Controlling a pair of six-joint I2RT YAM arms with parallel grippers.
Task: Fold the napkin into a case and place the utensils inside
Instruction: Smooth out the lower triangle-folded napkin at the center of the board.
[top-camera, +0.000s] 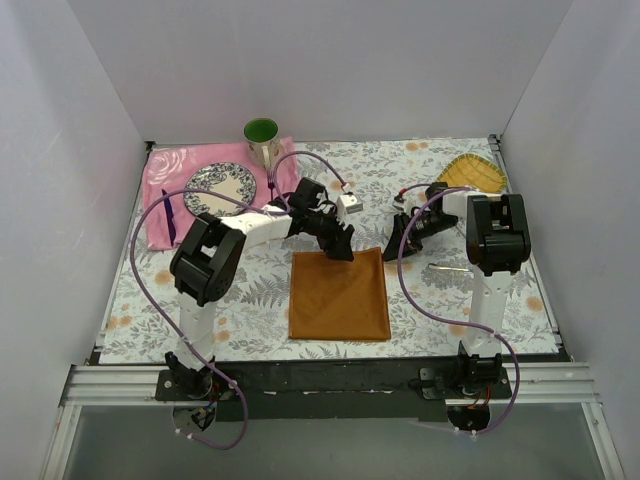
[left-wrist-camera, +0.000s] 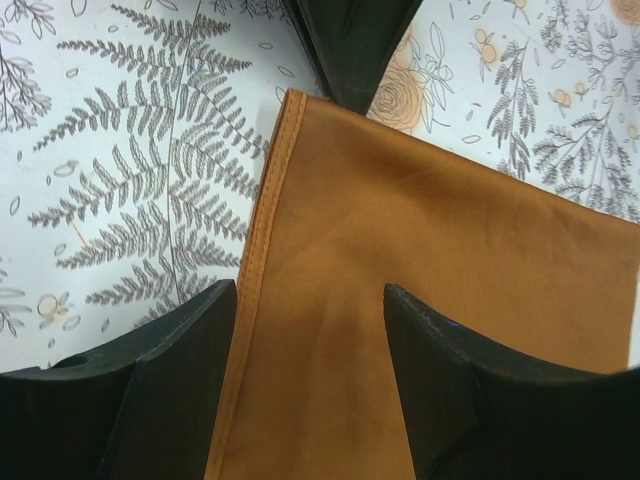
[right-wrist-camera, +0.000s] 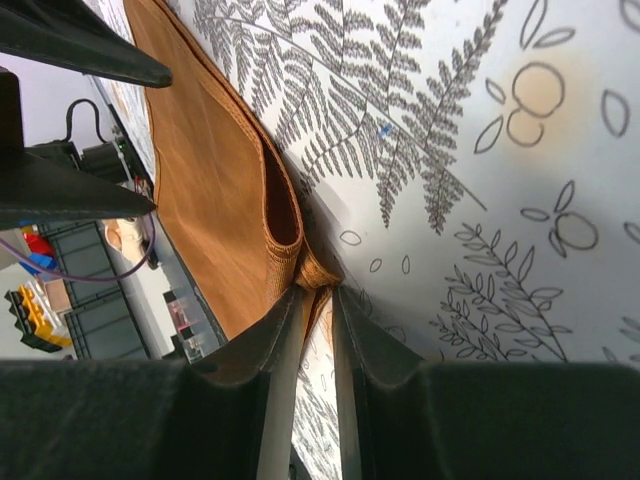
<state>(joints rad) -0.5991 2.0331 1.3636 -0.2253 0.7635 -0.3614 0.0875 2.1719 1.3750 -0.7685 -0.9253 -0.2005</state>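
Jaws apart, your left gripper (left-wrist-camera: 310, 300) hangs over the napkin's (top-camera: 340, 295) 12 o'clock edge; your right gripper (right-wrist-camera: 318, 292) pinches its 2 o'clock corner.

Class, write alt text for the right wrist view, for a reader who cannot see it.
The right gripper, jaws nearly together, pinches a corner of the orange napkin, whose edge beside the jaws is raised off the fern-printed table cover. The rest of the napkin lies flat and runs away to the upper left.

Plain white walls (top-camera: 320, 70); fern-print tbl cover (top-camera: 262, 300).
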